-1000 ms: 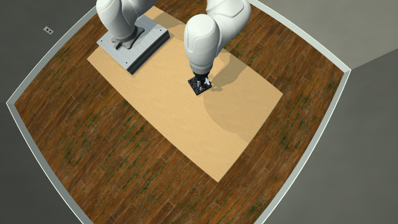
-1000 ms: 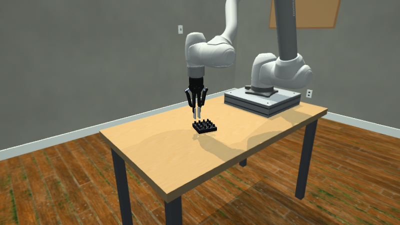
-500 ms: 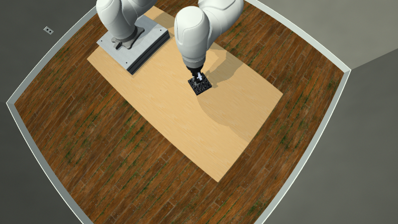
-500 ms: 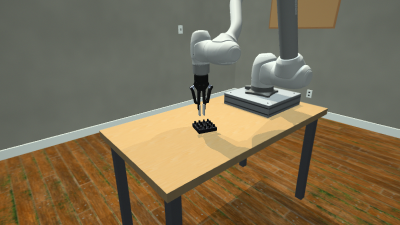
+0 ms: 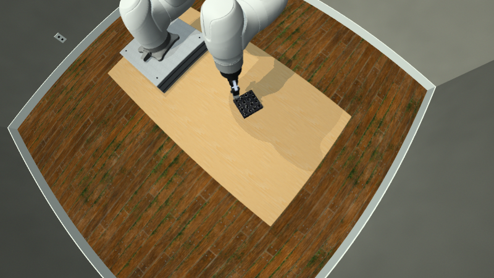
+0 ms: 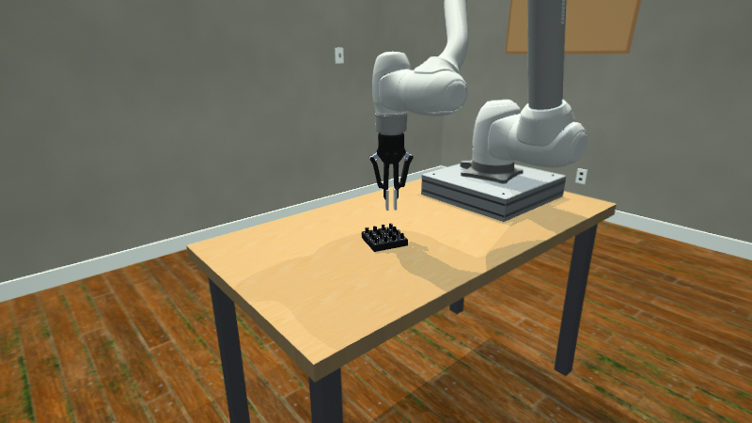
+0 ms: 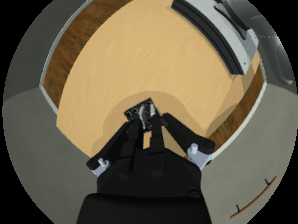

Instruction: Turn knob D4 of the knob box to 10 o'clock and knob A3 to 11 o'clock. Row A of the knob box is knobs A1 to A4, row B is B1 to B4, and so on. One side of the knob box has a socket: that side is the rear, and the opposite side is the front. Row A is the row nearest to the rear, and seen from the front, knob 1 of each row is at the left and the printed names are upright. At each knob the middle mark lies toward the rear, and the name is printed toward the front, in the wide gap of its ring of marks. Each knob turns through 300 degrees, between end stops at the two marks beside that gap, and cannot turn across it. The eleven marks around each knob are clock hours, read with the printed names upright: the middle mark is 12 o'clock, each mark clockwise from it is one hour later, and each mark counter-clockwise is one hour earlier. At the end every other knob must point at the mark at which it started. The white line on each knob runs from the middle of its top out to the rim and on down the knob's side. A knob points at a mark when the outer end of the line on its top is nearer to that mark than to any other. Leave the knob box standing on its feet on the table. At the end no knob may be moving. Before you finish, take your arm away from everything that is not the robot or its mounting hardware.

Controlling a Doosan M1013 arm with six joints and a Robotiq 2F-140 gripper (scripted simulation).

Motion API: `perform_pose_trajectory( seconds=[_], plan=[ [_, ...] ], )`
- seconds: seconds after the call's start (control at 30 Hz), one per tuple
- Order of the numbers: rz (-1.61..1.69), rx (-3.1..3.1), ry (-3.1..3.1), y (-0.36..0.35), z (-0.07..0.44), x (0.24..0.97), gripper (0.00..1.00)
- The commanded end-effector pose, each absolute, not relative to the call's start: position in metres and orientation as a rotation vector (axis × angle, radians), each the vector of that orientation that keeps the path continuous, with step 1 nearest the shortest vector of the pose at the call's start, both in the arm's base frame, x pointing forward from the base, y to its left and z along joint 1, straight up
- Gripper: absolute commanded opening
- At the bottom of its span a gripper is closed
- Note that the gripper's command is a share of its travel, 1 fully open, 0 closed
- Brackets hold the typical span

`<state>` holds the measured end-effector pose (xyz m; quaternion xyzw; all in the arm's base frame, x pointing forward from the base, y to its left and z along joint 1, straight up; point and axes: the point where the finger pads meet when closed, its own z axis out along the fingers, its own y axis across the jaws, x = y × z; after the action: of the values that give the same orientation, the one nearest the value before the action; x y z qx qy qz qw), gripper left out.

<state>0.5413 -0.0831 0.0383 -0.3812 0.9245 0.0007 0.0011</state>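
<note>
The black knob box stands on its feet near the middle of the wooden table. In the wrist view the knob box is small and partly hidden behind my fingers. My gripper hangs in the air a short way above the box, over its edge nearest the robot base. Its fingers point straight down, stand close together and hold nothing. The knobs are too small to read their lines or names.
The grey base plate of the arm sits on the far end of the table. The arm's shadow falls across the table beside the box. A wooden floor surrounds the table.
</note>
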Motion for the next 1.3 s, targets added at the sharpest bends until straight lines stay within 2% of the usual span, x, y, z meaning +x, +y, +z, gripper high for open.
perform_pose_trajectory(
  seconds=[0.0, 1.27],
  plan=[
    [0.002, -1.196, 2.902, -0.0831, 0.0385, 0.5412, 0.12],
    [0.002, -1.196, 2.902, -0.0830, 0.0338, 0.5412, 0.12]
  ],
)
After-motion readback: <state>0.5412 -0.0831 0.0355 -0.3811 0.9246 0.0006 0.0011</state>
